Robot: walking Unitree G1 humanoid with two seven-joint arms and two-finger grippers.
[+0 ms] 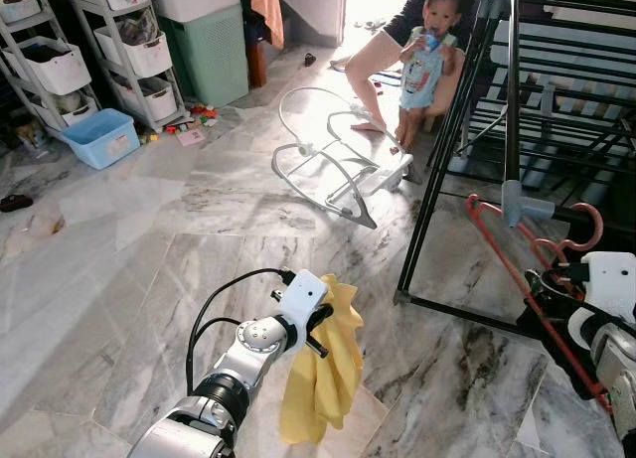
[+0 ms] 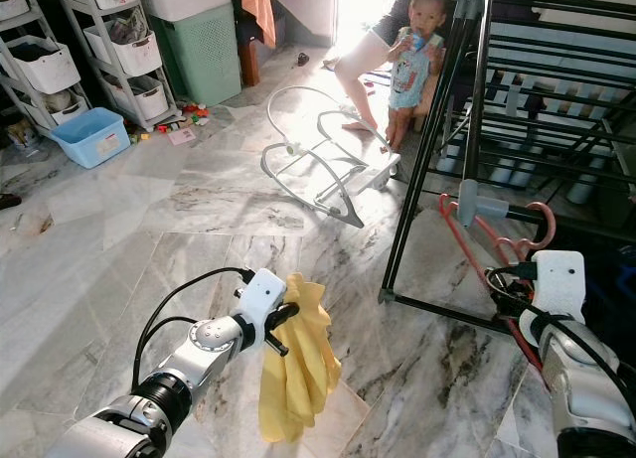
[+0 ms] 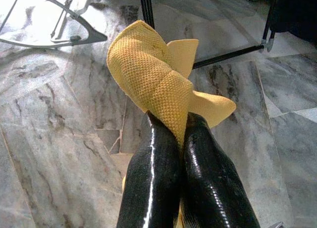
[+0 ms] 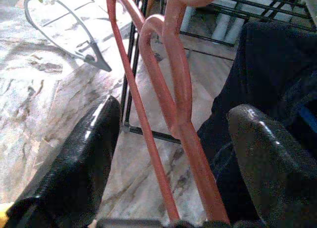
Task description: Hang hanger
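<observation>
- The black drying rack (image 1: 517, 130) stands on the marble floor (image 1: 149, 239), at the robot's right.
- A person and a child (image 1: 427, 61) stand beside the rack.
- The left pincer (image 3: 171, 139) is clenched on a yellow cloth (image 1: 323, 369).
- The red hanger (image 4: 173, 104) sits between the spread fingers of the right pincer (image 4: 168, 163), near the rack's lower bar.

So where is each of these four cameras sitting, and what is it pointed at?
Left eye, on the head: looks down at the marble floor; both silver arms show.
Right eye: beside it, same scene.
Left wrist: looks along the left gripper, shut on the yellow cloth.
Right wrist: looks along the right gripper's open fingers, the red hanger between them.
All four share the black drying rack.
</observation>
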